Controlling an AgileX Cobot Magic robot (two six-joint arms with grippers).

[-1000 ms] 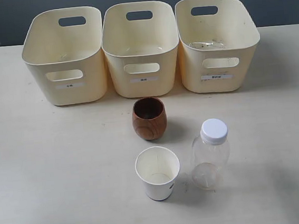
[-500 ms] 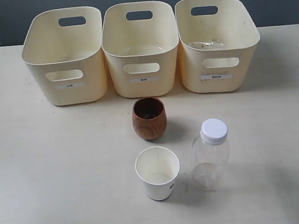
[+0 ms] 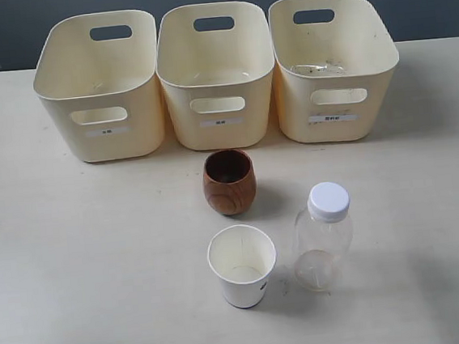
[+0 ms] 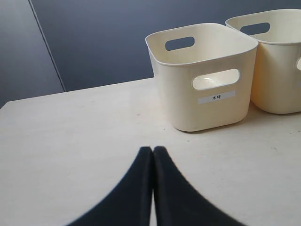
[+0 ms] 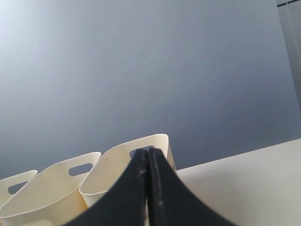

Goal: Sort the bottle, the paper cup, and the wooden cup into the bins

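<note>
Off to the side of the bins, both grippers sit clenched on nothing: left gripper point(image 4: 152, 155) fingers pressed together over bare table point(image 3: 75, 260), right gripper point(image 5: 146, 157) likewise, raised, aimed past the bins' rims. Neither arm shows in the exterior view. Nothing sorted yet, by my read. Wooden cup point(image 3: 229, 182) stands just in front of the middle bin point(image 3: 216, 80). Paper cup point(image 3: 242, 265) sits nearer than it, bottle point(image 3: 323, 238) just beside the paper cup. All three upright, all three left to do.
</note>
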